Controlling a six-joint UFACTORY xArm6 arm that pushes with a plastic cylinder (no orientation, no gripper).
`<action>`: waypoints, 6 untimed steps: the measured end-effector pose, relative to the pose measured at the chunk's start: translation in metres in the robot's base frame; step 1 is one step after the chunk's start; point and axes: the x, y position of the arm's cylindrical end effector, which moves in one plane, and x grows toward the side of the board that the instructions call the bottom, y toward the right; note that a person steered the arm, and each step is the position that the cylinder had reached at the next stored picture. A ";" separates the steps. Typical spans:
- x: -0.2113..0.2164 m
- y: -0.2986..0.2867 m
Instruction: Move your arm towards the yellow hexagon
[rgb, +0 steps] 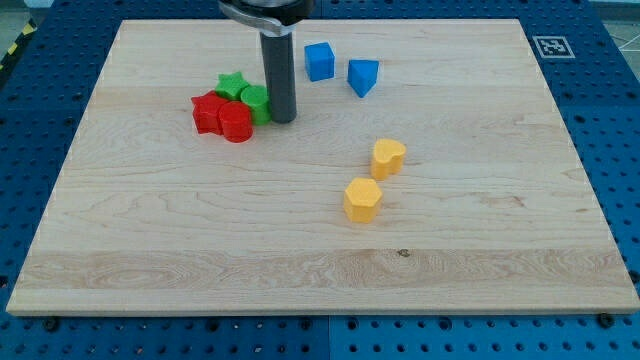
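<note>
The yellow hexagon (362, 199) sits on the wooden board (150, 250) a little right of the middle and slightly below it, lying flat with nothing touching it. Just above it and a touch to the view's right is a second yellow block (388, 158), rounded on one side with a notch like a heart; the two are near each other but a thin strip of wood shows between them.

My tip (282, 119) is well apart from the hexagon, up and to the view's left of it. The rod comes down from the view's top edge and meets the board right beside a cluster of four blocks. It has no jaws to part or close; it is a plain dark rod, and its end rests against or just beside the green cylinder (256, 102), which I cannot separate from it in this view.

That cluster is packed tight: the green cylinder on its right, a green star (232, 85) behind it toward the view's top, a red cylinder (235, 124) in front, and another red block (207, 113) on the left whose shape I cannot make out clearly.

To the view's right of the rod, near the board's top, stand a blue cube (319, 61) and a blue wedge-like block (363, 76), close together but not touching.

The board lies on a blue perforated table (610, 150), with a small printed marker (551, 46) by the board's top right corner.
</note>
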 end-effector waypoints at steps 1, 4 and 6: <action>-0.003 -0.014; -0.020 0.048; -0.023 0.060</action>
